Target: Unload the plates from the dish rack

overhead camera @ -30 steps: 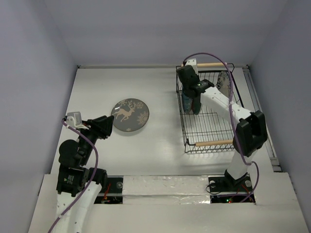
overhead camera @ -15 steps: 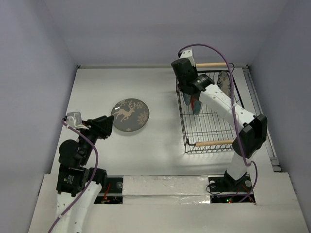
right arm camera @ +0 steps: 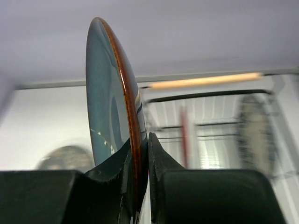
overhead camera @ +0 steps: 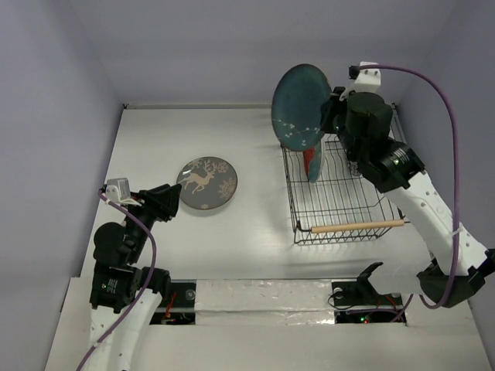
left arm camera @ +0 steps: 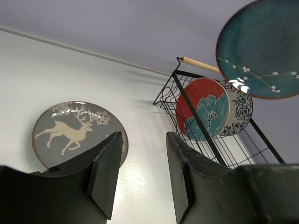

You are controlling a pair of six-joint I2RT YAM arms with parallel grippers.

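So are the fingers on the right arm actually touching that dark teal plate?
Touching. The right wrist view shows the two fingers pressed against opposite faces of the dark teal plate at its rim, with no gap.

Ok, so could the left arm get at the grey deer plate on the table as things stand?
Probably yes. The left arm has its jaws open and empty, aimed at the deer plate, which lies flat on the table just beyond them with nothing between.
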